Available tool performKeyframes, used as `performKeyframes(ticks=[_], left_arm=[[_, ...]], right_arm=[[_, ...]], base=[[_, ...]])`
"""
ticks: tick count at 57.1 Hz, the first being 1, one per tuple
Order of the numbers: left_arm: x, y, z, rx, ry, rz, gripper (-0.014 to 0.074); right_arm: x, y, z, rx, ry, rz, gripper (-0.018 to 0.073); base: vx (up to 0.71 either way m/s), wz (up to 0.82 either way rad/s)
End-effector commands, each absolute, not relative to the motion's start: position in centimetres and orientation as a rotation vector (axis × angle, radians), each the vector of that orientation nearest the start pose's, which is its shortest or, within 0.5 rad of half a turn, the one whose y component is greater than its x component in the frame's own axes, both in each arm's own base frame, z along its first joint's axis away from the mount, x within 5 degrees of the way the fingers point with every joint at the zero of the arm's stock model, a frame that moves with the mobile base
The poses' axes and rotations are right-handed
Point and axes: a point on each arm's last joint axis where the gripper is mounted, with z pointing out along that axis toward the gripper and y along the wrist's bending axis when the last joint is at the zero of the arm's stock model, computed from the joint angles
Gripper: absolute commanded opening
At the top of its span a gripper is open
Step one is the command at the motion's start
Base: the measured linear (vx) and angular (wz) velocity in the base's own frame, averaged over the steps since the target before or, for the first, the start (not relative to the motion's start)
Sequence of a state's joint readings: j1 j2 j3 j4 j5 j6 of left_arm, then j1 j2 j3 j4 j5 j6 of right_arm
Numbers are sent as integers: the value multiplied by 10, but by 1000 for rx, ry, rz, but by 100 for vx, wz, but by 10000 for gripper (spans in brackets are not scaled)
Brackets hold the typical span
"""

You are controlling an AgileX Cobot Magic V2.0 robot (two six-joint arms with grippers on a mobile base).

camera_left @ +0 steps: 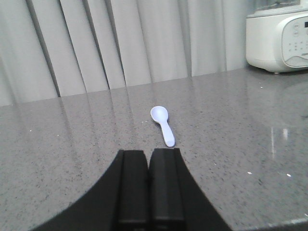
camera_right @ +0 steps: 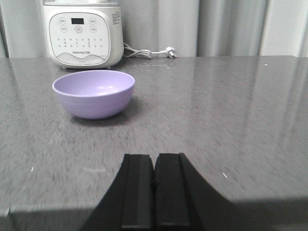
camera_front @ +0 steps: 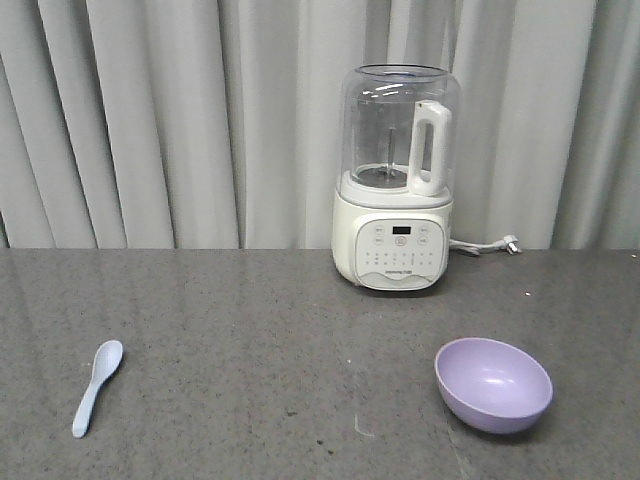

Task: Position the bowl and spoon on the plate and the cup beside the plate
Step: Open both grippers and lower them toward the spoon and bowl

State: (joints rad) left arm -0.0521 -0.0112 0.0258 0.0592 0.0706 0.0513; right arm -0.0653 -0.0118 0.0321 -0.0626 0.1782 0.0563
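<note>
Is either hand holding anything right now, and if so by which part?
Nothing is held. The left hand and right hand are both shut on nothing; the spoon and bowl lie well clear of them.

The front camera stands raised before the grey table, looking across it at the curtain and the blender, fairly far back. The left wrist camera sits low behind the left gripper, facing the spoon nearby. The right wrist camera sits equally low behind the right gripper, facing the bowl. All 3 views share the blender and curtain.
</note>
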Motion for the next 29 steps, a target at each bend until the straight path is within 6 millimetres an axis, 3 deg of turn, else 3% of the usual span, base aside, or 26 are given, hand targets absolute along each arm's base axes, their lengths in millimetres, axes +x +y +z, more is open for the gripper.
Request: performKeyframes(ticks=[1,29], left_arm=[[54,-3,215,109,1447,40,-6],[54,-3,215,109,1447,40,-6]], right_arm=[[56,-4,193,45,1601,-70,-8],[56,-4,193,45,1602,-70,-8]], base=[[35,15],[21,5]])
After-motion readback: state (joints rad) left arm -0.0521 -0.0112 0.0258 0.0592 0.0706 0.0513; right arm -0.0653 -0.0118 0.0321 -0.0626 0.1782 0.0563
